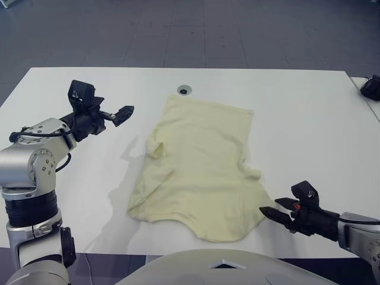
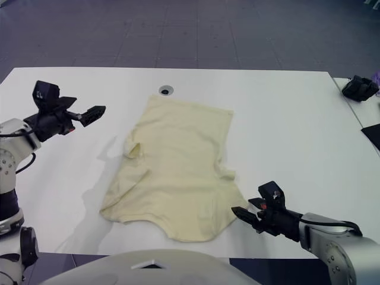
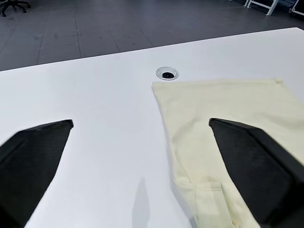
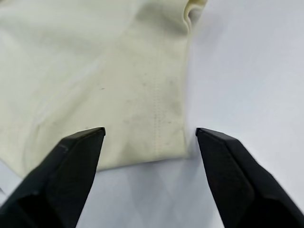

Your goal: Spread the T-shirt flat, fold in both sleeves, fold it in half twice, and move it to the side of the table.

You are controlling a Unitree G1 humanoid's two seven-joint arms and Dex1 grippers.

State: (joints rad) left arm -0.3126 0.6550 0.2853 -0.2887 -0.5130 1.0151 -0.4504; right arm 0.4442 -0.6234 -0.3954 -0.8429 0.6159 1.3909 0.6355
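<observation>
Far left: left gripper (image 3: 141, 124) held up over the bare white table (image 1: 309, 119), aimed rightward toward the cloth, fingers spread wide, nothing between them; clear of the shirt's left edge.

Next, toward the far side: round cable hole (image 1: 184, 89) set in the tabletop, just beyond the shirt's far left corner.

Centre: pale yellow T-shirt (image 1: 196, 166) lying on the table, mostly spread but rumpled; long axis running from the near edge toward the far edge, leaning a little rightward as it goes away; narrower end with a straight, flat edge pointing away, toward the cable hole; broader, wavier end pointing back at the near edge; small bunched folds midway along the left side and lower down the right side; hard to tell which end carries the collar.

Right of that, by the near edge: right gripper (image 1: 274, 208) low at the shirt's near right corner, aimed leftward at it, fingers parted wide, gripping nothing; stitched corner of the cloth lying under the gap between them; contact with the fabric impossible to judge.

Far right: black object (image 1: 371, 87) beyond the table's right side, well apart from the shirt.
</observation>
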